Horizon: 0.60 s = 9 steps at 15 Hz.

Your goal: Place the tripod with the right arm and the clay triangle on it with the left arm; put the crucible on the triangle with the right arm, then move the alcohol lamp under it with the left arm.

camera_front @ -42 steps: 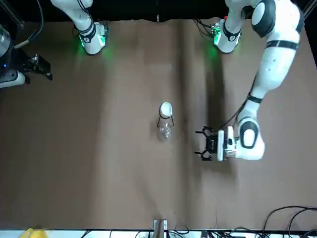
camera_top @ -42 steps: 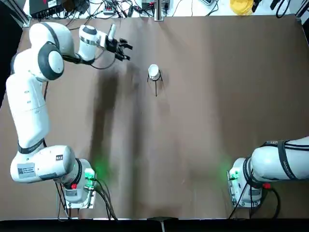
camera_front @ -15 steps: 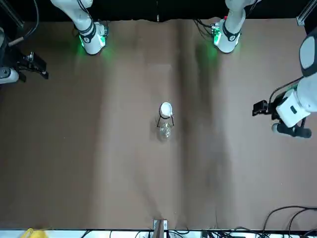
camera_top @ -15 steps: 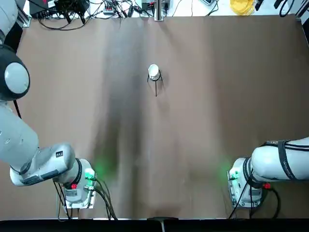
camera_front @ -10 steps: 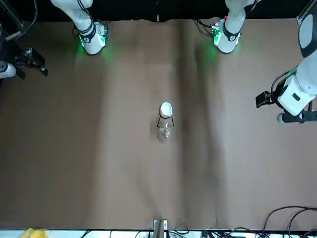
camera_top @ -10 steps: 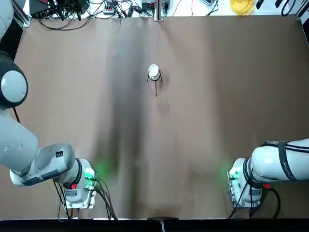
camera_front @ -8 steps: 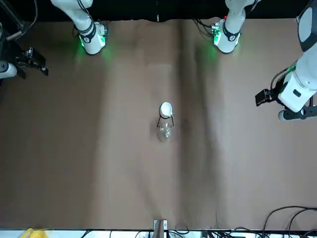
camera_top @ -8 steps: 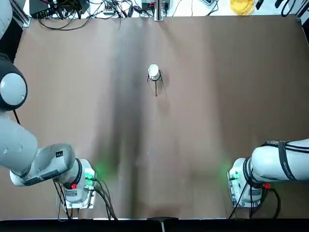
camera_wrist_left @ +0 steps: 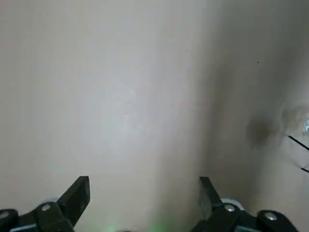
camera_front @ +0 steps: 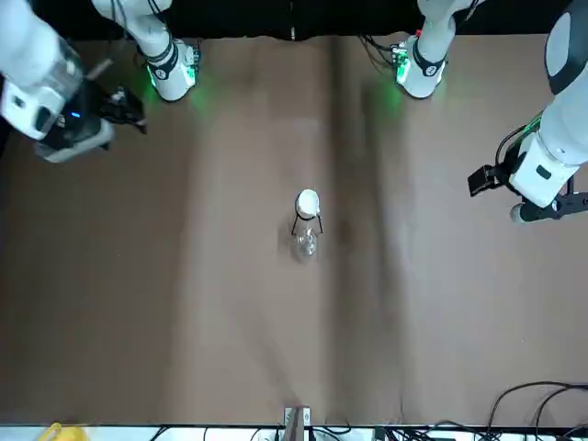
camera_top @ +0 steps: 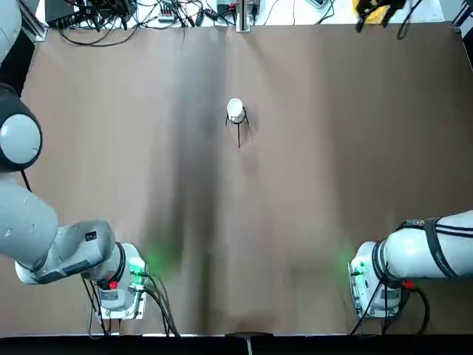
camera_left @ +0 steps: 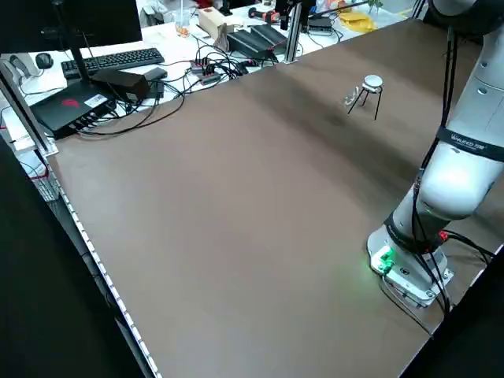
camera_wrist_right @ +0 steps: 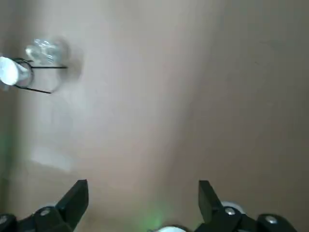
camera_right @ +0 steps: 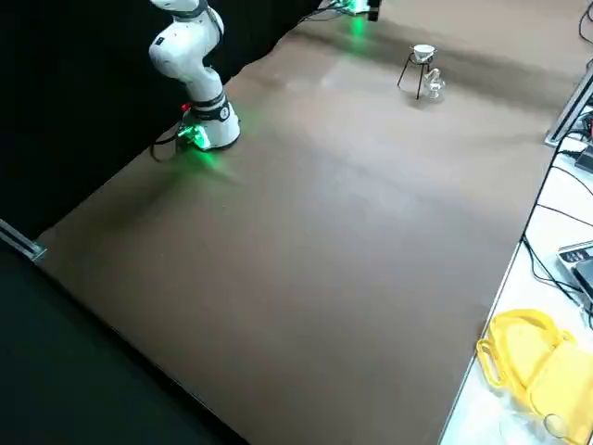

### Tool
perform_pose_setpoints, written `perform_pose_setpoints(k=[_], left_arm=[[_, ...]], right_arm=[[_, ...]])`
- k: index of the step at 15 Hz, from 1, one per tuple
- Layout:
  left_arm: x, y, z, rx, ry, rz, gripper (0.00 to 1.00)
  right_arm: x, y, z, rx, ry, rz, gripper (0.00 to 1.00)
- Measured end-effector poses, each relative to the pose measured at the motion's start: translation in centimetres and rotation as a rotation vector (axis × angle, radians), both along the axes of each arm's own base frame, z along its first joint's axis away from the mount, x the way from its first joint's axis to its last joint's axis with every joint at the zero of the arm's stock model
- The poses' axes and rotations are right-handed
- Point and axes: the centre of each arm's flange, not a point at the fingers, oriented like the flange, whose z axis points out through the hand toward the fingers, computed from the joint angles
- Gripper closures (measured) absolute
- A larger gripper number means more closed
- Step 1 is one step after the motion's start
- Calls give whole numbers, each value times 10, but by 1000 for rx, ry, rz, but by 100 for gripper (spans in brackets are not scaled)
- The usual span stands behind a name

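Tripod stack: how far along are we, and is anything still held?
Not finished yet: the lamp still has to go under the tripod. The tripod stands mid-table with the crucible on its ring and the alcohol lamp outside its legs; the clay triangle is too small to confirm. Nothing in hand: the left gripper and right gripper are open, empty and away from the stand.

We see one cluster on the table (camera_top: pixel 310 222): the tripod (camera_front: pixel 307 220) with the crucible (camera_front: pixel 308 201) on top and the lamp (camera_front: pixel 306 243) beside it, outside the legs. All round it the brown surface lies open, so a gripper can come in from any side. Both arms are up and well apart from it: the left gripper (camera_wrist_left: pixel 144 193) and the right gripper (camera_wrist_right: pixel 143 193) hang spread over bare table. Cables (camera_top: pixel 148 13) crowd only the far edge.
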Motion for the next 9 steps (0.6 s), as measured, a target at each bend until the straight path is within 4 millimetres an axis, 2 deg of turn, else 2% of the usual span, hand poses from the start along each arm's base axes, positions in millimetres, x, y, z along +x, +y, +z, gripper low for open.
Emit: perform_pose_setpoints(k=[2, 7, 9], left_arm=[[0, 2, 0, 0, 1, 3, 1], [1, 4, -1, 0, 2, 6, 1], [1, 3, -1, 0, 2, 6, 1]], right_arm=[[7, 38, -17, 24, -6, -21, 0], [12, 163, -83, 35, -16, -107, 2], [13, 197, -107, 44, -25, -148, 6]])
